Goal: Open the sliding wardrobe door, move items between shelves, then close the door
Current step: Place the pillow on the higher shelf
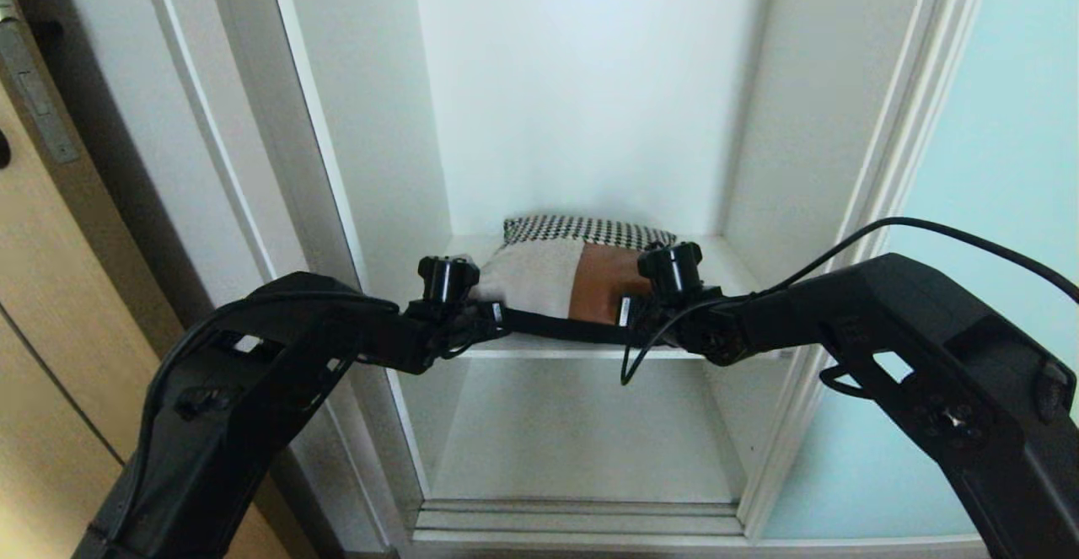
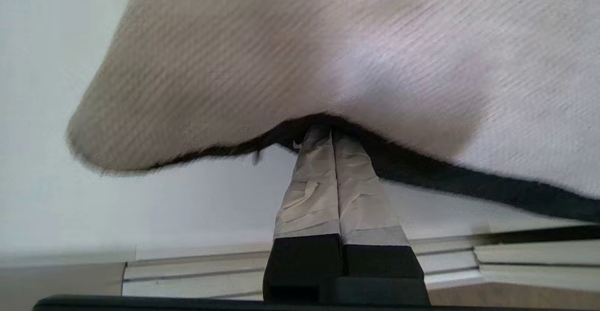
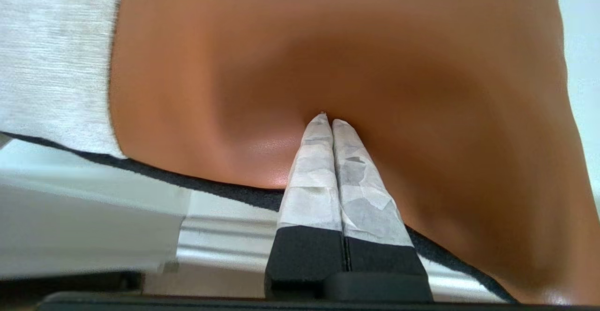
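step: pushing cushion [image 1: 582,276] further onto shelf [image 1: 582,350] | left gripper [image 2: 332,132] at 9, right gripper [image 3: 328,119] at 3, fingers clenched, pressing into cushion's front | tip: keeping both level, pushing evenly inward, cushion resting on shelf

We look into a white wardrobe interior [image 1: 582,95] whose plain back wall and side walls are evenly lit by soft daylight, with no hard shadows. White moulded frame posts stand on each side of the opening, the left frame post [image 1: 253,163] slanting up and away from us, the right frame post [image 1: 893,171] doing the same. Along the near bottom edge we see a pale grooved track [image 1: 582,518]. To the far left a tan wooden door [image 1: 42,306] fills the edge of our view, carrying a metal latch plate [image 1: 34,87] near its top. A dark gap separates that door from the white frame.
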You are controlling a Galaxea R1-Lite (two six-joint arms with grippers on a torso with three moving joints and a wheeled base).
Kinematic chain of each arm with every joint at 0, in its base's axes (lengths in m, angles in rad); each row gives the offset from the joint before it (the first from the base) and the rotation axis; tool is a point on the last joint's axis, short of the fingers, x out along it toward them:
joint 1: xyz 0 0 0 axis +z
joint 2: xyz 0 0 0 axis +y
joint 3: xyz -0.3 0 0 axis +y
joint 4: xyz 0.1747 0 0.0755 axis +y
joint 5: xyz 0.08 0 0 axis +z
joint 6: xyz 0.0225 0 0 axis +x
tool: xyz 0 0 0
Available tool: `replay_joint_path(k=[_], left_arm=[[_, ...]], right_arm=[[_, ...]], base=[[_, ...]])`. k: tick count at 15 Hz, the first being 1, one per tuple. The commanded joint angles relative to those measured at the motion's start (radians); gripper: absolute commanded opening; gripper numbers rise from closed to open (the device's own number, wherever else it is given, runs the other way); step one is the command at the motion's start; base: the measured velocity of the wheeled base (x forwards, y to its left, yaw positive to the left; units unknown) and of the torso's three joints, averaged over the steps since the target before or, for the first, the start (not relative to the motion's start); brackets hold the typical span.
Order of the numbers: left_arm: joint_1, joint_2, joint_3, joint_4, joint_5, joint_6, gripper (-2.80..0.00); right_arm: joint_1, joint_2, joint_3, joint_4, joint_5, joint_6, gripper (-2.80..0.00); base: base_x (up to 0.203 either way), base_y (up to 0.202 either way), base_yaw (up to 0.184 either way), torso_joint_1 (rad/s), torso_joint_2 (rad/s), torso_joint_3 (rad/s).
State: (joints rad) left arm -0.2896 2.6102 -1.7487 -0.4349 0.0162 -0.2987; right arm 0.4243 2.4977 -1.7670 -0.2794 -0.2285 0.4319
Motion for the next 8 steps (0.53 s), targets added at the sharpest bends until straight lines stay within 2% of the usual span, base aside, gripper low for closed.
replay_joint_path(k=[1, 4, 8], left_arm=[[0.000, 0.002, -0.003, -0.002, -0.002, -0.002, -2.80], [0.000, -0.001, 0.009, -0.006, -0.002, -0.003, -2.80], [-0.013, -0.097, 0.117, -0.048, -0.003, -0.008, -2.80]], right_arm=[[-0.001, 0.005, -0.003, -0.001, -0.002, 0.002, -2.80], [-0.001, 0.012, -0.015, -0.001, 0.001, 0.002, -2.80], [0.000, -0.055, 0.052, -0.004, 0.015, 0.005, -2.80]], base=[[0.094, 0.000, 0.001, 0.012, 0.01, 0.001], [0.000, 0.000, 0.000, 0.000, 0.00, 0.000], [0.000, 0.000, 0.000, 0.000, 0.00, 0.000]])
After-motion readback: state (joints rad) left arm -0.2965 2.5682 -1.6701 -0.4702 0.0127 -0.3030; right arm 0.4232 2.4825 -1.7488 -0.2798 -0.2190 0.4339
